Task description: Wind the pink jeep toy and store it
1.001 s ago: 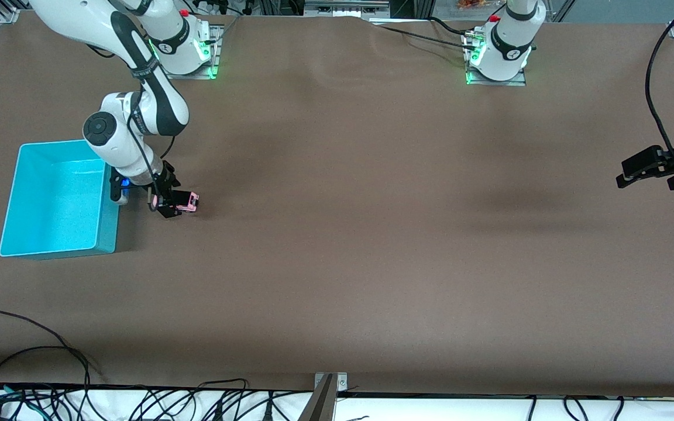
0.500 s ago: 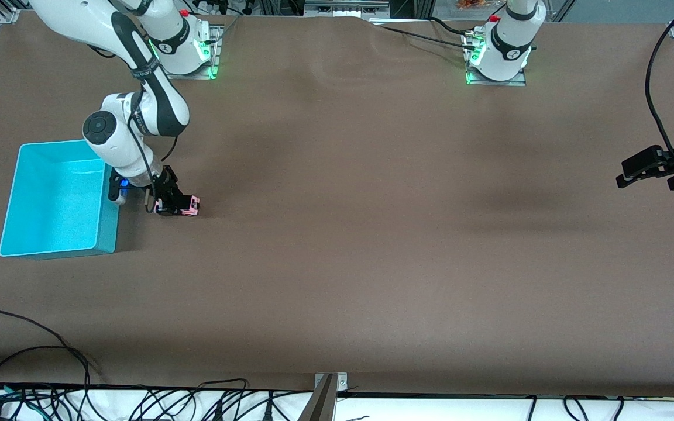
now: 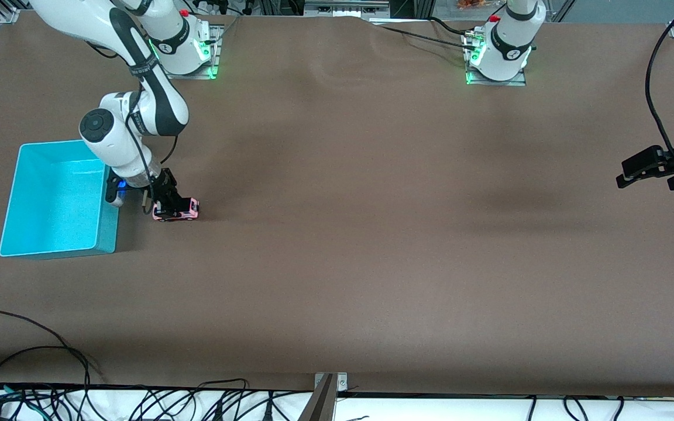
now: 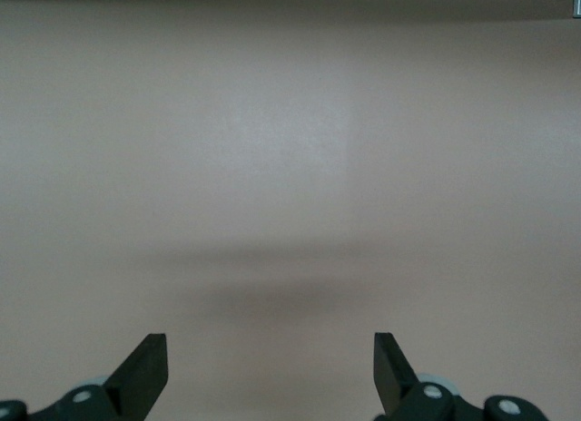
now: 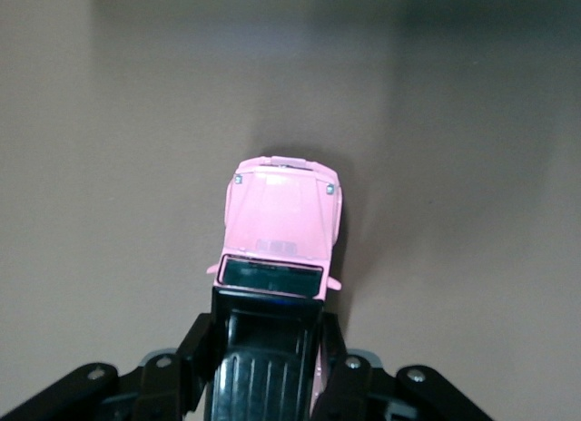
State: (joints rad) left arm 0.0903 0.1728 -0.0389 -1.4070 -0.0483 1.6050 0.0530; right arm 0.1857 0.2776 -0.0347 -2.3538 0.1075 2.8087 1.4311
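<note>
The pink jeep toy (image 3: 180,210) (image 5: 283,223) sits on the brown table just beside the turquoise bin (image 3: 56,199), toward the right arm's end. My right gripper (image 3: 167,206) (image 5: 269,344) is down at the table, shut on the jeep's black rear, one finger on each side. Its pink hood points away from the gripper. My left gripper (image 3: 650,175) (image 4: 270,371) waits over the left arm's end of the table, open, with only bare table between its fingers.
The turquoise bin's wall (image 3: 110,222) stands close beside the right hand. Cables (image 3: 138,400) run along the table edge nearest the front camera. Both arm bases (image 3: 498,58) stand at the edge farthest from that camera.
The right gripper has shut on the jeep's rear. The jeep has turned and shifted slightly toward the front camera. The left arm has not moved.
</note>
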